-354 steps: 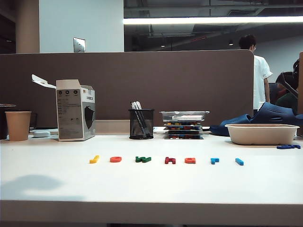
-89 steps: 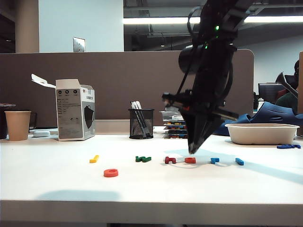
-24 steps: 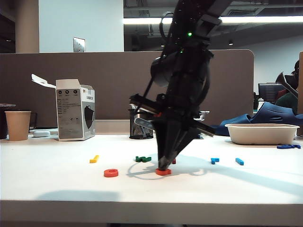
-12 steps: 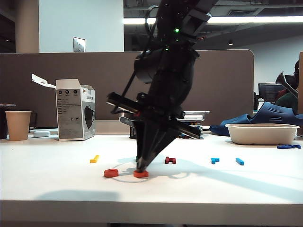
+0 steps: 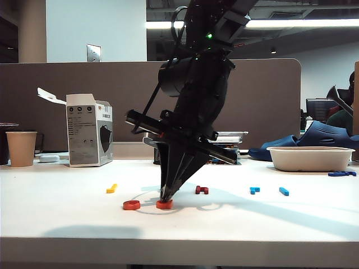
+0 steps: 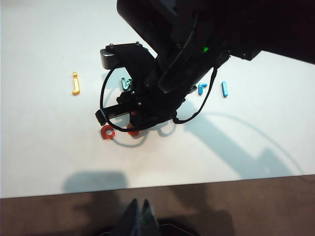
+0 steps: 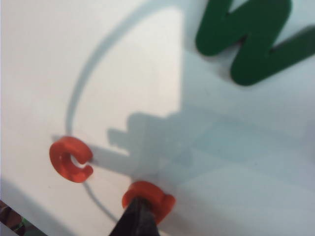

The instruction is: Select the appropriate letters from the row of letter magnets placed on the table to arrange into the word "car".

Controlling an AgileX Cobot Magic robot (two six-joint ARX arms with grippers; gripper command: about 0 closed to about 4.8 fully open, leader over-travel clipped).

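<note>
Right gripper presses on the orange "a" beside the "c" at the front of the table.

The white table point(image 5: 291, 221) spans the exterior view. The right arm leans in from twelve o'clock, and the right gripper point(image 5: 165, 197) has its fingers pressed together on the orange "a" point(image 5: 164, 204), which sits on the tabletop. The orange-red "c" point(image 5: 132, 205) lies just beside it at nine o'clock, not touching. Behind this pair lie the green letter point(image 7: 251, 37), dark red letter point(image 5: 201, 190), yellow letter point(image 5: 112, 188), light blue "r" point(image 5: 254, 190) and blue bar letter point(image 5: 284, 191). The left gripper point(image 6: 139, 216) hangs high off the table edge, fingers apparently together.
</note>
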